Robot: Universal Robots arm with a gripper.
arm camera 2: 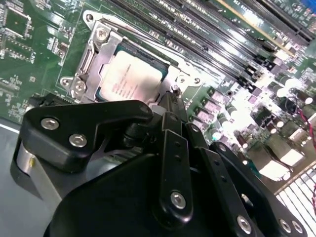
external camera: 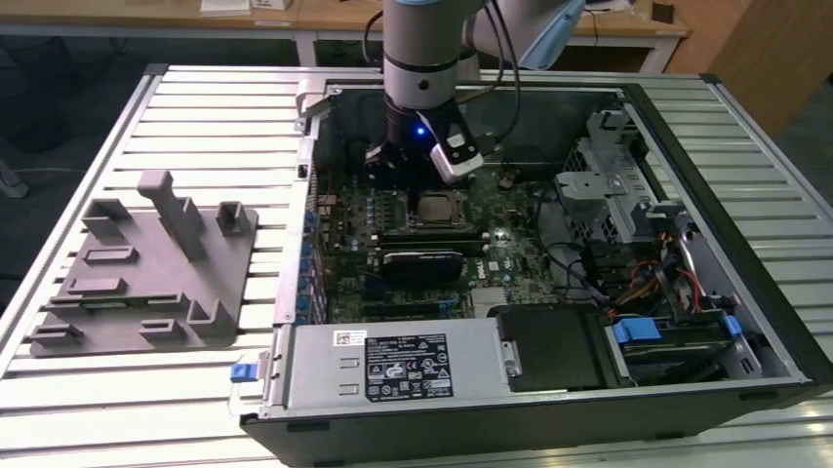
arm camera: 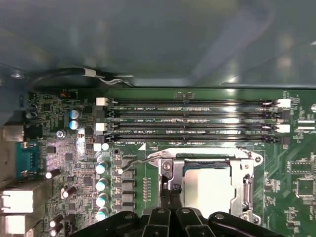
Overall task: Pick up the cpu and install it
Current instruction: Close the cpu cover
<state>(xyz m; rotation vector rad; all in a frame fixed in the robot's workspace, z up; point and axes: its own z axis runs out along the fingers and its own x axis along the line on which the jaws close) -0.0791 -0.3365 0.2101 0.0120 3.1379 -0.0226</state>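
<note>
The cpu (external camera: pixel 436 206) lies flat inside the metal socket frame (arm camera 2: pixel 87 63) on the green motherboard (external camera: pixel 501 253) of an open computer case. Its pale silver top shows in both wrist views (arm camera 2: pixel 129 76) (arm camera: pixel 207 185). My gripper (external camera: pixel 412 185) hangs low over the board beside the socket's edge. Its black fingers are shut together with nothing between them, and the tips (arm camera 2: pixel 170 98) (arm camera: pixel 171 190) sit next to the frame (arm camera: pixel 247 170), by a thin wire lever (arm camera: pixel 143 159).
Rows of memory slots (arm camera: pixel 192 121) run along one side of the socket. A grey plastic fixture (external camera: pixel 143 273) lies on the slatted table at the exterior view's left. The case holds a power supply (external camera: pixel 390 366), a drive cage (external camera: pixel 612 185) and cables (external camera: pixel 651 283).
</note>
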